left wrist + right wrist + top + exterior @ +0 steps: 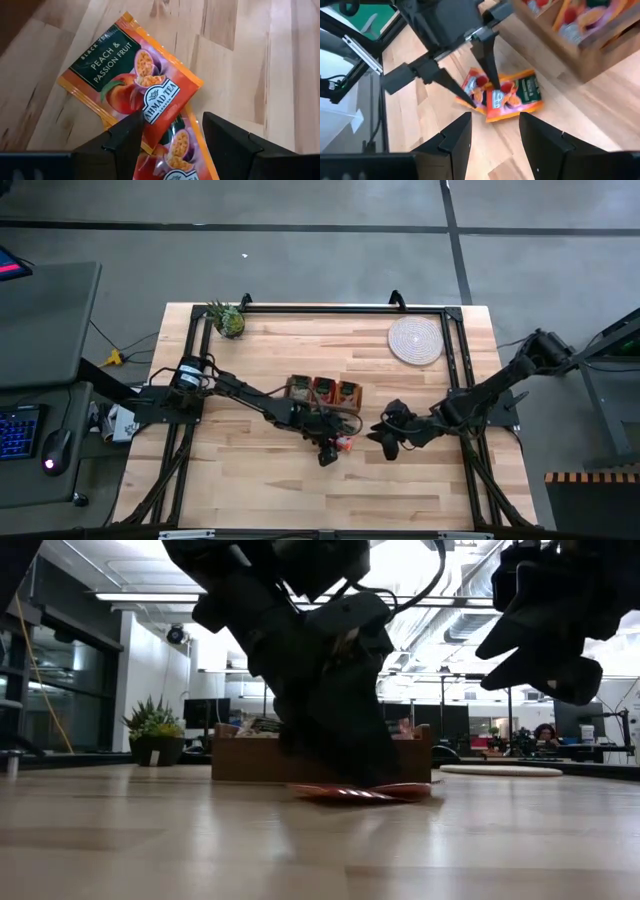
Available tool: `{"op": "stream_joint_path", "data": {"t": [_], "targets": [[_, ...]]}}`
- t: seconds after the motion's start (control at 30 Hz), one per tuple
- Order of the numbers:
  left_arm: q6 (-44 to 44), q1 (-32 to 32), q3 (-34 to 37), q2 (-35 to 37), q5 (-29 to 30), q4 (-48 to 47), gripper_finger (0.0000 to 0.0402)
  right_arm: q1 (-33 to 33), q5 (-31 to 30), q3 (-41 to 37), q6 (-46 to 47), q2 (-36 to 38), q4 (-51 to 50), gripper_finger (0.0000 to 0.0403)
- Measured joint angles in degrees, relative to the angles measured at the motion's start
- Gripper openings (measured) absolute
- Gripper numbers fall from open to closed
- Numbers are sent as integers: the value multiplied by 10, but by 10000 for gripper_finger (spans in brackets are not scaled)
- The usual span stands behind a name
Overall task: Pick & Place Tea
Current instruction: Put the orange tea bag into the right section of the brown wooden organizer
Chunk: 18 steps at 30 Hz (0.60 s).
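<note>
On the butcher-block table (pixel 250 480), just in front of the three-compartment wooden tea box (pixel 324 392), my left gripper (pixel 170 131) stands low over two overlapping peach and passion fruit tea sachets (pixel 135 85) that lie flat on the wood. Its fingers (pixel 125 137) are spread apart, one tip touching down on the upper sachet near its white label and the other planted beyond the packet's edge; nothing is pinched yet. From the right wrist camera I see the same two tips standing on the pair of sachets (pixel 502 95), which sit close beside the box wall (pixel 580 55), with more sachets (pixel 580 20) already stacked inside the box.

My right gripper (pixel 390 435) waits nearby, lifted off the table and aimed toward the packets, its jaws open and empty. The round woven mat (pixel 415 340) lies well apart at the far right corner, and a small potted plant (pixel 228 320) sits at the far left corner.

I judge this to be the pick step: the approach is done, the grasp is not. The next move calls for closing on one thin, flat sachet only. The overlap makes dragging or lifting both a real risk, so I would want an edge caught cleanly before raising it toward the box.
</note>
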<state>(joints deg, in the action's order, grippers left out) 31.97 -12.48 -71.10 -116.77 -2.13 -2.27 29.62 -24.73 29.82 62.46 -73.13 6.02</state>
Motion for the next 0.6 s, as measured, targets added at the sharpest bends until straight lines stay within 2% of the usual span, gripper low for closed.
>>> {"op": "stream_joint_path", "data": {"t": [0.2, 0.43, 0.6], "targets": [[3, -4, 0, -7, 13, -1, 208, 2, 35, 0, 23, -47, 54, 161], [3, -7, 1, -9, 9, -4, 208, -8, 37, 0, 197, -157, 148, 161], [3, -8, 1, -10, 8, -6, 208, -29, 25, 0, 262, -227, 240, 161]]}}
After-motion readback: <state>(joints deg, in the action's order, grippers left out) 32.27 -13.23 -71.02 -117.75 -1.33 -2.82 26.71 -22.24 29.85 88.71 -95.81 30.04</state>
